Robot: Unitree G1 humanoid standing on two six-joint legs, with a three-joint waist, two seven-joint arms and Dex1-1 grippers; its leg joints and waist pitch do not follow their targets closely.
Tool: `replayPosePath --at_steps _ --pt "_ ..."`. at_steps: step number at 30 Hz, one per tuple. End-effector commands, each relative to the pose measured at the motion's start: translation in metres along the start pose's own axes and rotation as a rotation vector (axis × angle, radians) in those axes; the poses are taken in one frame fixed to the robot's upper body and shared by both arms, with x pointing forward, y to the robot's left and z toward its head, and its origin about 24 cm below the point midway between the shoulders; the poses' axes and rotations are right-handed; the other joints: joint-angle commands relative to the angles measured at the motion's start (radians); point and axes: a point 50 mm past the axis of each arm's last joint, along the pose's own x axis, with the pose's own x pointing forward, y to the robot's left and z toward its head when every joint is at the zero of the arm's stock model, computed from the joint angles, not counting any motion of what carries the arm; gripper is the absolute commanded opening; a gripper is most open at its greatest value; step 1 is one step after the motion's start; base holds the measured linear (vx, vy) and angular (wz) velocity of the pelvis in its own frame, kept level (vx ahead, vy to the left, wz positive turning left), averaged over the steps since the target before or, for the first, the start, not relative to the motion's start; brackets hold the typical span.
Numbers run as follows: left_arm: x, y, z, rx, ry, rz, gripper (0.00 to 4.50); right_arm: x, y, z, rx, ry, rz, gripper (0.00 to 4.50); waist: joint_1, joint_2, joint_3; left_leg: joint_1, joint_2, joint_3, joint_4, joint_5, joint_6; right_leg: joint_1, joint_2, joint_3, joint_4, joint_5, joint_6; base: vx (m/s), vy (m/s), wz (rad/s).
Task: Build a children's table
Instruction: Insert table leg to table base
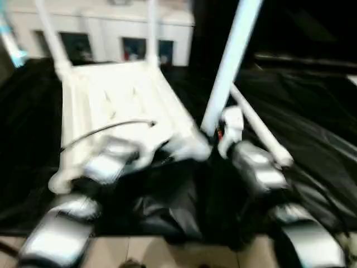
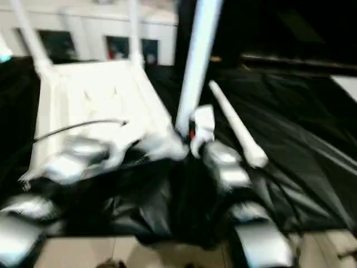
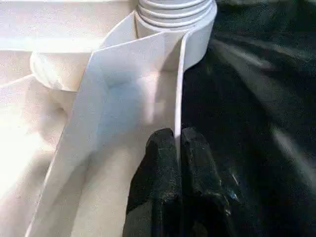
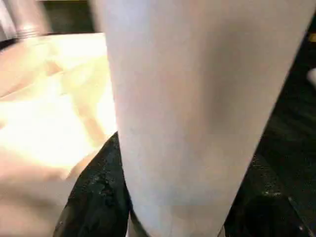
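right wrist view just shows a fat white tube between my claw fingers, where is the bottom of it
observer: The leg in the right claw stands nearly upright, and its ribbed end is at the near right corner socket of the table top.
operator: anything steadying the top
observer: The left claw is shut on the top's thin rim wall, right beside that socket.
operator: what about the other legs
observer: One far leg and a second far leg stand in the far corners. The fourth leg lies on the black sheet to the right.
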Motion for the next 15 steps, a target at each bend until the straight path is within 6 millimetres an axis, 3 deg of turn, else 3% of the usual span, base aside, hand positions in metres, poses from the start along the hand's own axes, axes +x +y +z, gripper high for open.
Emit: replayPosePath --at_steps 1,2,3,4,5,6,7,10,12,13,15 --pt "0.006 0.001 0.016 -0.035 -0.037 0.103 0.00 -0.017 0.004 -0.066 0.095 0.293 -0.104 1.91 0.028 -0.003 -0.042 0.015 0.011 -0.069 0.064 -0.182 0.017 0.000 -0.188 0.089 -0.236 -0.890 -0.069 0.092 -0.069 -0.38" --pt "0.009 -0.001 0.018 -0.033 -0.036 0.103 0.00 -0.016 0.007 -0.066 0.099 0.297 -0.107 1.91 0.040 0.005 -0.049 -0.030 0.018 -0.076 0.028 -0.084 0.021 0.045 -0.168 0.077 -0.200 -0.770 -0.076 0.092 -0.069 -0.38" --pt "0.012 -0.004 0.021 -0.031 -0.034 0.106 0.00 -0.014 0.009 -0.067 0.104 0.303 -0.117 1.91 0.048 0.047 -0.043 -0.024 0.033 -0.073 -0.040 -0.110 -0.035 0.035 -0.099 0.018 -0.190 -0.622 -0.099 0.060 0.027 -0.46" --pt "0.015 -0.009 0.024 -0.024 -0.032 0.103 0.00 -0.012 0.013 -0.067 0.109 0.312 -0.115 1.91 0.032 0.047 -0.047 -0.017 0.042 -0.075 -0.062 -0.291 -0.065 0.025 -0.064 0.006 -0.164 -0.492 -0.101 0.000 0.000 0.00" --pt "0.018 -0.012 0.027 -0.020 -0.028 0.106 0.00 -0.010 0.017 -0.067 0.115 0.320 -0.121 1.91 0.036 0.053 -0.050 -0.007 0.043 -0.075 -0.066 -0.359 -0.078 0.020 -0.065 0.009 -0.162 -0.466 -0.107 0.000 0.000 0.00" --pt "0.018 -0.013 0.028 -0.018 -0.026 0.107 0.00 -0.010 0.018 -0.067 0.115 0.322 -0.121 1.91 0.037 0.055 -0.056 0.013 0.047 -0.072 -0.067 -0.410 -0.081 0.011 -0.075 0.021 -0.168 -0.411 -0.131 0.000 0.000 0.00" --pt "0.020 -0.015 0.031 -0.013 -0.021 0.112 0.00 -0.008 0.022 -0.067 0.121 0.333 -0.119 1.91 0.036 0.055 -0.054 0.010 0.046 -0.069 -0.073 -0.412 -0.074 0.017 -0.073 0.021 -0.169 -0.367 -0.145 0.000 0.000 0.00" --pt "0.020 -0.015 0.030 -0.006 -0.007 0.120 0.00 -0.008 0.024 -0.068 0.114 0.356 -0.111 1.91 0.036 0.055 -0.057 0.002 0.047 -0.068 -0.081 -0.381 -0.067 0.030 -0.070 0.021 -0.164 -0.310 -0.141 0.000 0.000 0.00" --pt "0.020 -0.015 0.029 -0.007 -0.003 0.124 0.00 -0.008 0.024 -0.069 0.115 0.361 -0.109 1.91 0.036 0.053 -0.056 0.005 0.045 -0.064 -0.081 -0.382 -0.064 0.028 -0.069 0.023 -0.170 -0.317 -0.137 0.000 0.000 0.00" --pt "0.018 -0.013 0.027 -0.005 0.001 0.124 0.00 -0.008 0.025 -0.070 0.123 0.370 -0.105 1.91 0.036 0.056 -0.056 0.012 0.048 -0.064 -0.081 -0.410 -0.065 0.022 -0.071 0.024 -0.175 -0.354 -0.136 0.000 0.000 0.00" --pt "0.016 -0.013 0.027 -0.003 0.002 0.119 0.00 -0.008 0.025 -0.070 0.124 0.374 -0.102 1.91 0.035 0.053 -0.055 0.012 0.047 -0.064 -0.083 -0.432 -0.069 0.022 -0.074 0.027 -0.181 -0.391 -0.128 0.000 0.000 0.00"
